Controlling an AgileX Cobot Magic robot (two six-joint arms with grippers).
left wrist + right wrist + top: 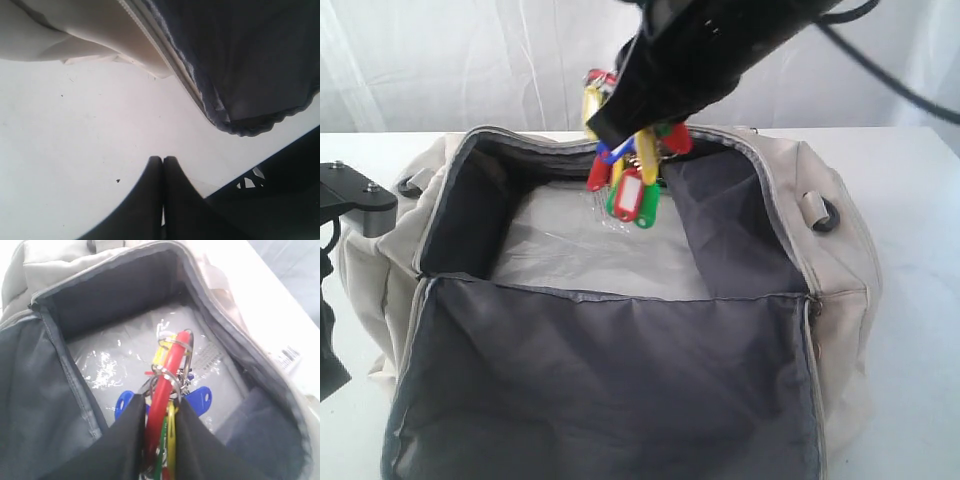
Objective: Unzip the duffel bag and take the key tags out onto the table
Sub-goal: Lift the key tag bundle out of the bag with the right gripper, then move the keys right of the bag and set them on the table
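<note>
Your right gripper (159,407) is clenched on the key tags (168,371): its two black fingers (126,440) pinch the bunch between them, with a red tag, yellow tags and metal rings standing out past the tips and blue tags spread to either side. In the exterior view that gripper (628,132) reaches in from one o'clock, and the key tags (634,188) hang in the air below it, green, red, blue and yellow, at twelve o'clock over the opening of the duffel bag (842,285), clear of its floor. A crinkled clear plastic sheet (582,250) lies on the bag's bottom beneath them. The bag is fully unzipped, its top flap (610,395) folded down toward six o'clock with the dark grey lining showing. Your left gripper (162,167) has its fingers pressed together, with nothing between them, above the bare table (75,140), near the bag's zipper edge (165,55). The table (920,200) shows white at three o'clock of the bag.
</note>
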